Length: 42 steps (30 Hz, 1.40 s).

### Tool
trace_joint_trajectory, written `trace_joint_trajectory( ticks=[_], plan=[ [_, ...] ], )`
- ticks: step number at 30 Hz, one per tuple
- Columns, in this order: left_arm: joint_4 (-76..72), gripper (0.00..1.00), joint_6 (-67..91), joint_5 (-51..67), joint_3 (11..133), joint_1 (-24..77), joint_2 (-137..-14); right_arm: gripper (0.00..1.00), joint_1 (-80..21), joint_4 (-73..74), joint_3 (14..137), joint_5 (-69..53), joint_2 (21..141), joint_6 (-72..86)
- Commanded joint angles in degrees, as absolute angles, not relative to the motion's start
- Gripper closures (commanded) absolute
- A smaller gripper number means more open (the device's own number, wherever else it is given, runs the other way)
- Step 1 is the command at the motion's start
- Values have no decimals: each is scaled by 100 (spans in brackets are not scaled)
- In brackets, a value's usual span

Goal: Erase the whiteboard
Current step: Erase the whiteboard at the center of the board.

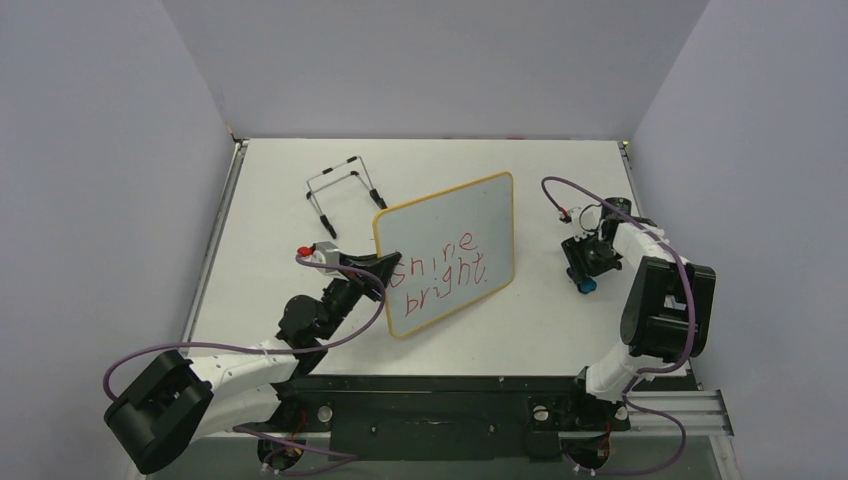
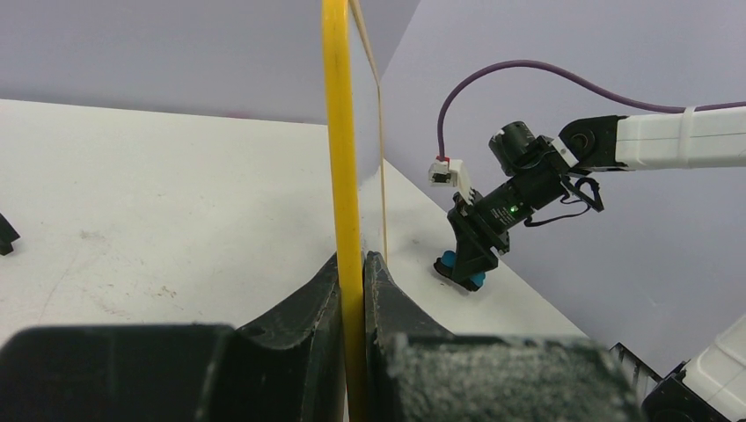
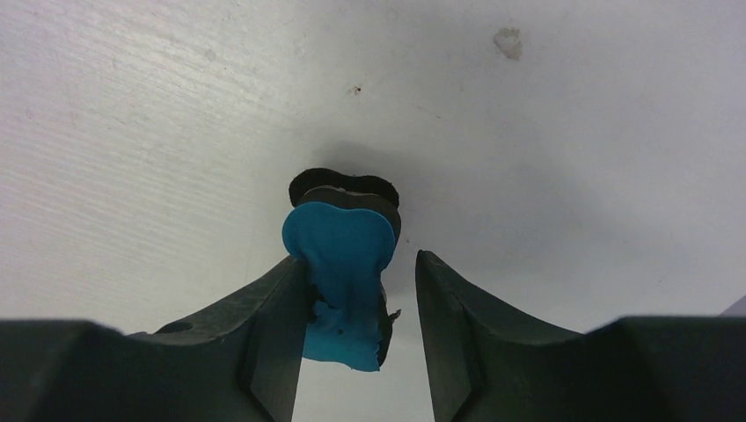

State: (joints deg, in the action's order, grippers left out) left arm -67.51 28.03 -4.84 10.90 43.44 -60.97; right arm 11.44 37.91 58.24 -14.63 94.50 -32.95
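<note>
The whiteboard [image 1: 450, 235] stands tilted up near the table's middle, its white face bearing red handwriting [image 1: 440, 272]. My left gripper [image 1: 392, 265] is shut on its lower left yellow frame; in the left wrist view the frame [image 2: 339, 132] runs edge-on between the two closed fingers [image 2: 352, 264]. At the right, my right gripper [image 1: 587, 283] points down at the table over the small blue eraser [image 3: 343, 264]. The jaws stand open: the eraser leans against the left finger, with a clear gap to the right finger [image 3: 440, 299]. Its dark felt end touches the table.
A thin black wire stand [image 1: 345, 190] lies on the table behind and left of the board. The right arm [image 2: 660, 141] and its purple cable [image 2: 528, 66] show beyond the board in the left wrist view. Grey walls close in the table on three sides.
</note>
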Motion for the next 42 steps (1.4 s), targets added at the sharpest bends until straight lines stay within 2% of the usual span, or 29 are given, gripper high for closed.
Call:
trace_joint_trajectory(
  ticks=[1, 10, 14, 16, 20, 21, 23, 24, 25, 26, 28, 31, 33, 38, 42],
  plan=[
    [-6294, 100, 2198, -170, 1211, 4371, -6176, 55, 1259, 3944, 6135, -1637, 9218, -3544],
    [-6233, 100, 2107, -85, 1230, 4371, -6182, 47, 1149, 4901, 7151, -2209, 8794, -3986],
    [-6234, 100, 2121, -74, 1211, 4371, -6150, 47, 1133, 4946, 7139, -2217, 8957, -3985],
    [-6233, 100, 2119, -60, 1208, 4370, -6134, 46, 1129, 4979, 7069, -2544, 8862, -4075],
    [-6256, 100, 2062, -2, 1219, 4362, -6195, 45, 771, 5357, 7413, -4105, 8187, -4931],
    [-6295, 100, 2023, 82, 1228, 4360, -6231, 42, 505, 5567, 7634, -4355, 8088, -5467],
    [-6367, 100, 1925, 286, 1230, 4358, -6284, 25, 127, 5726, 7779, -5086, 7841, -6501],
    [-6383, 100, 1877, 443, 1230, 4354, -6297, 12, -38, 5737, 7787, -5455, 7728, -6845],
    [-6408, 100, 1741, 533, 1246, 4352, -6336, 7, -392, 5756, 7928, -5514, 7718, -7319],
    [-6414, 100, 1670, 705, 1247, 4344, -6363, 6, -587, 5790, 8095, -5338, 7823, -7360],
    [-6406, 100, 1499, 961, 1260, 4301, -6440, 6, -1191, 6425, 9023, -4987, 8257, -7627],
    [-6284, 100, 1265, 1242, 1347, 4256, -6590, 10, -1822, 8144, 10815, -4730, 9016, -8201],
    [-6227, 100, 1157, 1427, 1405, 4252, -6716, 14, -2106, 8683, 11448, -4515, 9422, -8186],
    [-6374, 100, 1018, 1563, 1461, 4239, -7022, 18, -2646, 8688, 11439, -3991, 9605, -7897],
    [-6415, 100, 994, 1609, 1516, 4241, -7132, 28, -2938, 8935, 11465, -3614, 9769, -7758]
  ],
)
